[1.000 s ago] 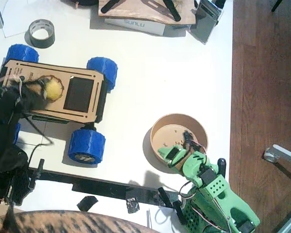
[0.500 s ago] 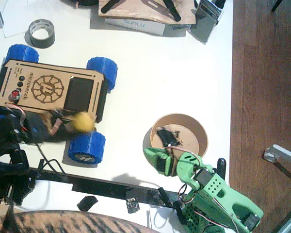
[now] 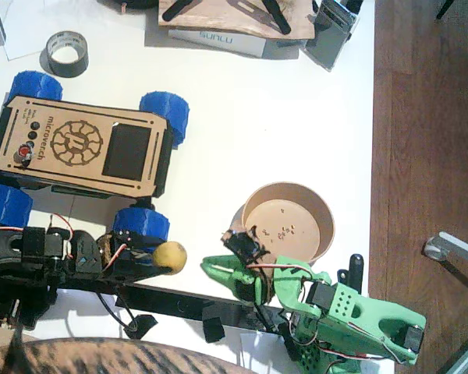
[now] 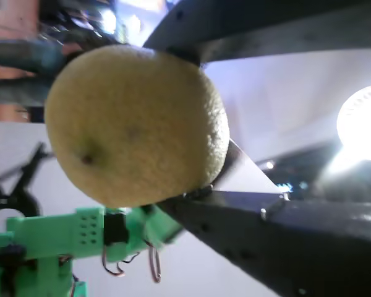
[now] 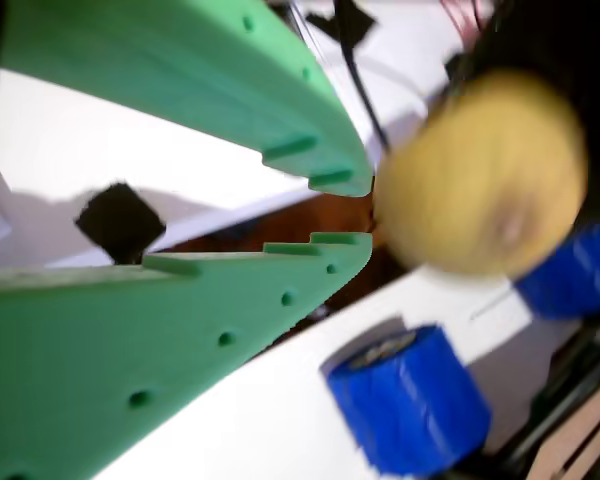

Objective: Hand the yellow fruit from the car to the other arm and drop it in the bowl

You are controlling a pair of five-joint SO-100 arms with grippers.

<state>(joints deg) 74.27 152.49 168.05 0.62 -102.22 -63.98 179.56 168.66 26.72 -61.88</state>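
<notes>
The green pincer (image 5: 345, 210) gapes just beside the blurred yellow fruit (image 5: 480, 175).

Dimpled matt skin on the yellow fruit (image 4: 136, 124); smooth perforated plastic on the green gripper (image 5: 355, 212); engraved wooden deck on the car (image 3: 82, 148); smooth white tabletop (image 3: 281, 117)

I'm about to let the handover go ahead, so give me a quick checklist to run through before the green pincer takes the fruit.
1. Left pincer grips the yellow fruit: ok; in a wrist view the fruit sits between the black jaws.
2. Fruit off the car: ok.
3. Right pincer open: ok; a gap shows between the green jaws.
4. Right pincer around the fruit: not ok, fruit is beyond its tips.
5. Bowl unobstructed: ok.
6. Grip firmness: cannot tell.
</notes>
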